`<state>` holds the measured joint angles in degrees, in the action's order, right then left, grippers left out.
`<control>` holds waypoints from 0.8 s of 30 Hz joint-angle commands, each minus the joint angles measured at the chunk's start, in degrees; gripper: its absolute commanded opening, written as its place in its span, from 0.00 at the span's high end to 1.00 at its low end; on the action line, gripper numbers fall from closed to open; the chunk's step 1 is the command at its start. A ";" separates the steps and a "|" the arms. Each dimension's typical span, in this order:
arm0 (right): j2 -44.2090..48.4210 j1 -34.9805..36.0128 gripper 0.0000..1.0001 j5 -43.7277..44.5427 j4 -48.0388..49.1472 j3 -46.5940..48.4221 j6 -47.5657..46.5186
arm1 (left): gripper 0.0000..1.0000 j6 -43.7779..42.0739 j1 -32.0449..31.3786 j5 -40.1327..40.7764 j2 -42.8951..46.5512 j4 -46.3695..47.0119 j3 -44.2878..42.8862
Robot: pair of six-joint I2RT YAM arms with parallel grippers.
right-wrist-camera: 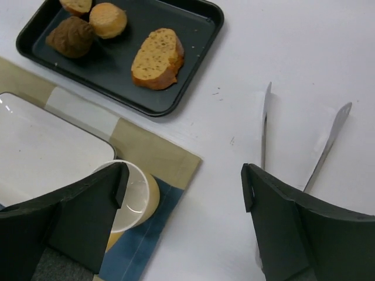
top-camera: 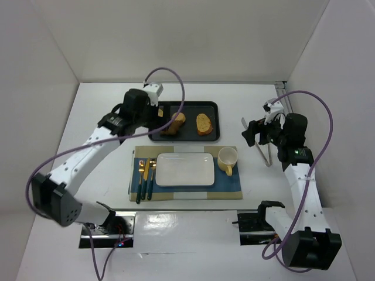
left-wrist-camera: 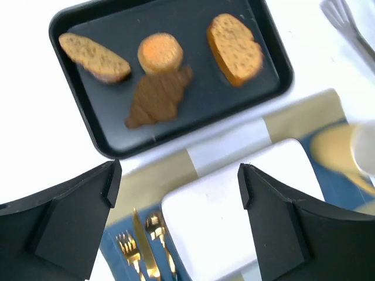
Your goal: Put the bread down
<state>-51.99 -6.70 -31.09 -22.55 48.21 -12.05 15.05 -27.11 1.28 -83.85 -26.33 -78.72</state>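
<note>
Your left gripper (left-wrist-camera: 179, 178): jaws wide apart, empty, near the tray (left-wrist-camera: 205, 99). Right gripper (right-wrist-camera: 184, 181): likewise (nothing held). Bread (left-wrist-camera: 234, 50): tray's 3 o'clock end.

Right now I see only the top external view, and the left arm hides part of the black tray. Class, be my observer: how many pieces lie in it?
Observer: Four, by the left wrist view: the bread, a round roll, a dark piece and a second slice, all in the tray.
Operator: Is the left gripper holding anything?
Observer: No; the left gripper is open, nothing between its fingers.
Operator: And the right one?
Observer: The right gripper is open too, empty, with the tongs on the table below it.
</note>
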 commanded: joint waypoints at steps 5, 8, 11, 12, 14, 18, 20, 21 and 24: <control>-4.08 -0.33 1.00 17.25 5.06 -3.12 -6.04 | 0.00 2.35 -2.51 -3.64 23.36 1.54 18.85; -7.68 -0.86 0.64 20.36 5.06 -4.52 -9.56 | 0.00 1.83 -2.51 -4.88 32.50 0.84 23.95; -10.15 -0.86 0.00 21.07 3.39 -5.92 -13.42 | 0.00 1.83 -2.51 -6.38 39.63 1.36 28.87; -10.15 -1.38 0.00 21.59 3.39 -6.54 -14.30 | 0.00 1.83 -2.51 -6.38 41.04 1.37 30.10; -9.62 -1.39 0.00 21.60 3.39 -8.21 -15.62 | 0.00 1.21 -2.51 -6.47 43.77 0.67 30.99; -11.28 -1.39 0.00 22.90 3.39 -8.22 -16.25 | 0.00 1.21 -2.51 -7.69 47.64 0.84 32.31; -12.52 -1.39 0.00 24.05 4.87 -8.82 -16.25 | 0.00 1.21 -2.51 -7.69 48.34 0.84 32.31; -13.13 -1.39 0.00 24.93 5.40 -8.83 -16.25 | 0.00 1.21 -2.51 -7.69 48.35 0.84 32.31; -15.68 -1.39 0.00 26.08 7.34 -8.83 -16.77 | 0.00 1.21 -2.51 -7.69 48.35 0.84 32.31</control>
<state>-65.87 -7.70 -7.64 -19.27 39.77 -27.49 16.64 -29.67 -5.19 -36.14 -27.44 -46.33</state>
